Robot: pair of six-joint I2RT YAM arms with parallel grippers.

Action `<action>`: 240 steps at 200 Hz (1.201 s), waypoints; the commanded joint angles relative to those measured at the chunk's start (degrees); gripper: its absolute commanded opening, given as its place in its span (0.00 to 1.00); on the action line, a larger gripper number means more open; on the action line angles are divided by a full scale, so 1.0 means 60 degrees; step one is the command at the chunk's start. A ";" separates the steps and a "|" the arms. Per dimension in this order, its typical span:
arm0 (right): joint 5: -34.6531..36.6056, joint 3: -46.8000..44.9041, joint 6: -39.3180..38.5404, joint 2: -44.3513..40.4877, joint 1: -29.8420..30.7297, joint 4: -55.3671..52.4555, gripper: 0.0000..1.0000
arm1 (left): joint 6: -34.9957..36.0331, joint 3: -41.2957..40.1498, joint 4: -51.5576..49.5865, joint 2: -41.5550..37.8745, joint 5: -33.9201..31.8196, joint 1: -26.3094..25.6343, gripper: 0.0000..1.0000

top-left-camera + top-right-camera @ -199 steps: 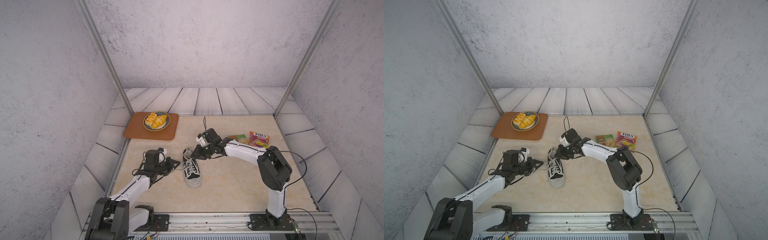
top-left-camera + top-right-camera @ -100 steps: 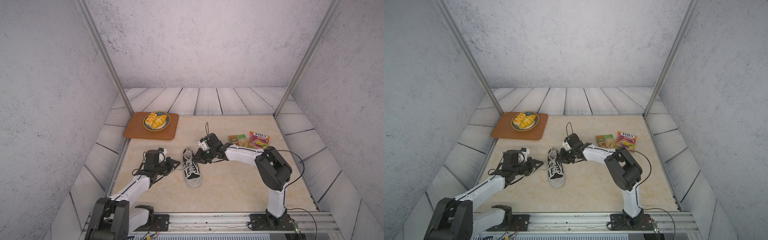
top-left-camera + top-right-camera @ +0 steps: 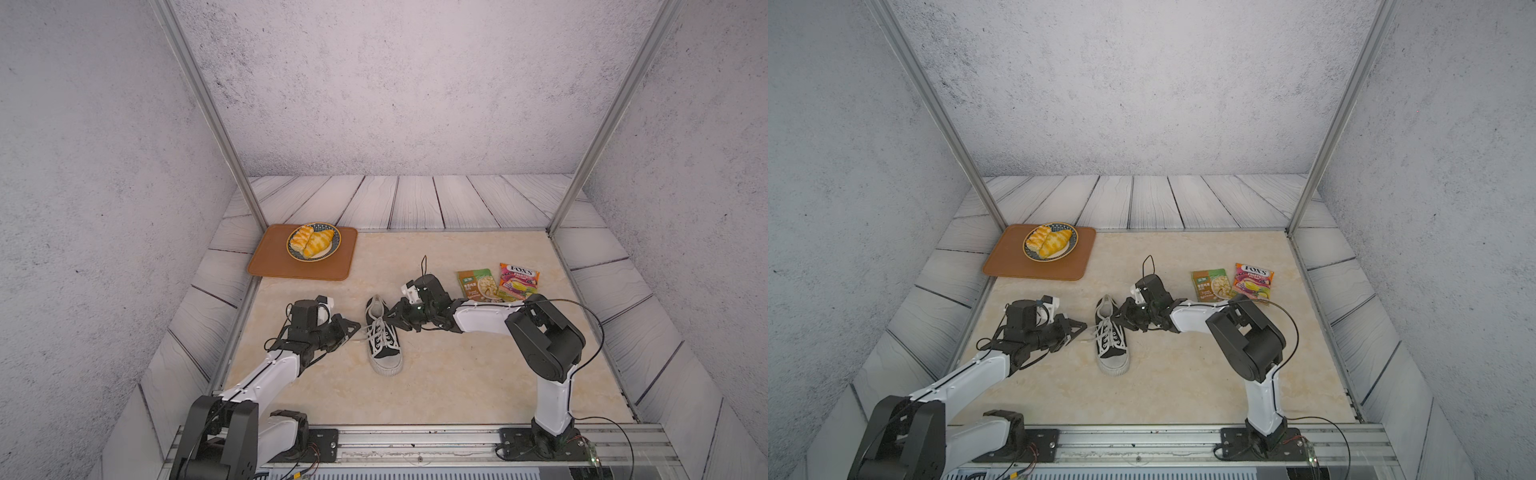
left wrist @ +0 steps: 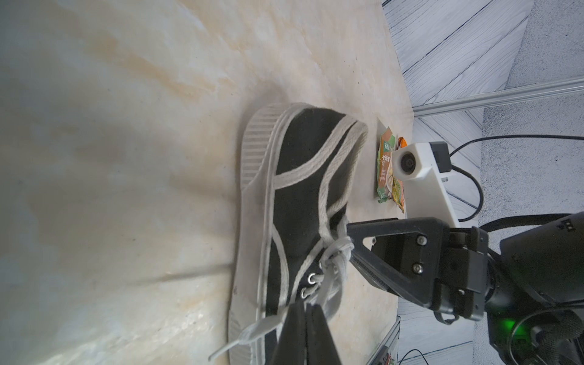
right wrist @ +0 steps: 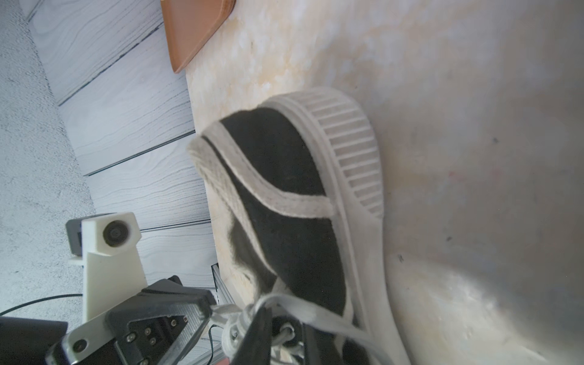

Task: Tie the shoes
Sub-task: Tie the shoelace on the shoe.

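**Sneaker (image 3: 384, 340) upright, middle of the surface (image 3: 457, 374)**

Its toe points toward the robot. The left pincer (image 4: 305, 313) is clamped tight on a loose lace end (image 4: 252, 328). The right pincer (image 4: 349, 243), slightly parted, sits among the top laces (image 3: 376, 330); whether it grips them I cannot tell.

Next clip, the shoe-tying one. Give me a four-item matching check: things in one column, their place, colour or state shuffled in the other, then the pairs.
Things:
1. sneaker
2. plate of pastries
3. snack packets
4. left gripper

Place, colour or state:
a. on the brown mat
b. shut on a white lace
c. side by side on the table
d. black canvas, white sole

Pairs: 1-d, 2-a, 3-c, 4-b
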 commanded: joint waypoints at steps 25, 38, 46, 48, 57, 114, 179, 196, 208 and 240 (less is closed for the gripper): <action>0.0612 -0.0346 0.0720 -0.0805 -0.0157 0.0798 0.28 | 0.0145 -0.0030 0.0078 -0.0119 0.0127 -0.0054 0.00; 0.0636 -0.0308 0.0731 -0.0782 -0.0177 0.0720 0.28 | 0.0158 -0.0029 0.0071 -0.0113 0.0127 -0.0054 0.00; 0.0633 -0.0249 0.0725 -0.0737 -0.0169 0.0626 0.28 | 0.0167 -0.0036 0.0071 -0.0130 0.0127 -0.0051 0.00; 0.0634 -0.0234 0.0724 -0.0729 -0.0170 0.0617 0.28 | 0.0161 -0.0033 0.0081 -0.0133 0.0127 -0.0053 0.00; 0.0628 -0.0173 0.0736 -0.0676 -0.0171 0.0552 0.28 | 0.0152 -0.0025 0.0081 -0.0134 0.0127 -0.0061 0.00; 0.0625 0.0171 0.0689 -0.0389 -0.0170 -0.0008 0.28 | 0.0174 -0.0010 0.0070 -0.0119 0.0127 -0.0054 0.00; 0.0531 0.1017 0.0307 0.0074 -0.0067 -0.1090 0.29 | 0.0158 0.0011 0.0118 -0.0047 0.0156 -0.0062 0.00; 0.0531 0.1086 0.0283 0.0133 -0.0015 -0.1183 0.29 | 0.0165 0.0012 0.0133 -0.0031 0.0171 -0.0067 0.00; 0.0577 0.1118 0.0160 0.0133 0.0020 -0.1405 0.29 | 0.0170 0.0020 0.0129 -0.0031 0.0171 -0.0055 0.00; 0.0660 0.1184 -0.0184 0.0116 0.0120 -0.1906 0.30 | 0.0159 -0.0001 0.0197 0.0030 0.0175 -0.0058 0.00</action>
